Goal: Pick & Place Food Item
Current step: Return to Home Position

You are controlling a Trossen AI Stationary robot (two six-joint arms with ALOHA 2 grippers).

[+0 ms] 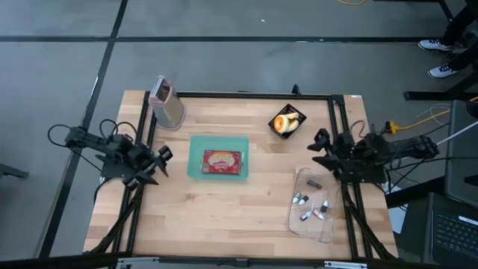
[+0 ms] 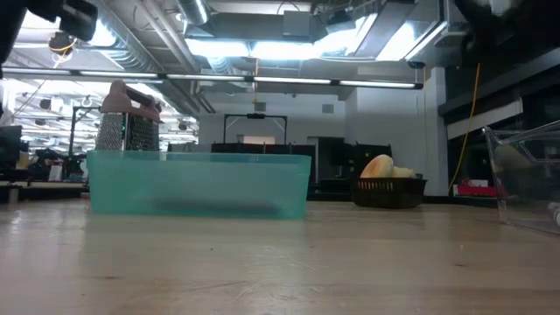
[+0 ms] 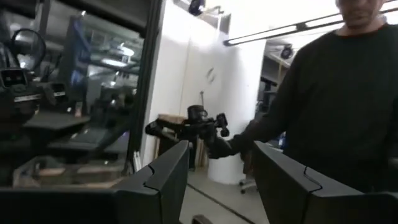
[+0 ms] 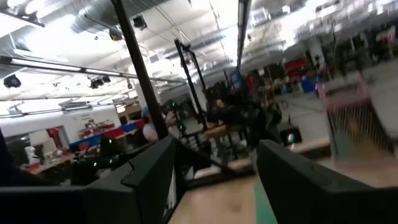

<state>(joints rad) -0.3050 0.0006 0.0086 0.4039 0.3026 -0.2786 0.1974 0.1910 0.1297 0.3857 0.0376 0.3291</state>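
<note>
At the lower right of the high view, the transparent bin [image 1: 318, 232] lies on the wooden table [image 1: 224, 217], and the small food colouring bottles [image 1: 312, 207] lie scattered inside it, white caps among them. Just above the bin in that view, at the table's right edge, the right gripper [image 1: 317, 149] hangs with its jaws apart and nothing between them; the right wrist view shows its two dark fingers [image 4: 149, 180] with clear space between. At the left edge of the table sits the left gripper [image 1: 162, 162], well apart from everything on the table, jaws likewise spread and empty, as its fingers [image 3: 165, 180] show in the left wrist view. Beyond them stands a person [image 3: 336, 112] in a dark top.

Mid-table lies a teal bin [image 1: 196, 157] with a red packet [image 1: 222, 161] in it. A metal grater [image 1: 166, 101] stands upright at the upper left corner. A black bowl [image 1: 278, 133] holding bread [image 1: 287, 122] sits toward the upper right.

The low view has the teal bin [image 2: 199, 182] in the middle, the grater [image 2: 127, 122] behind it, the bowl [image 2: 389, 191] farther right, and the transparent bin's wall [image 2: 525, 175] at the right edge.
</note>
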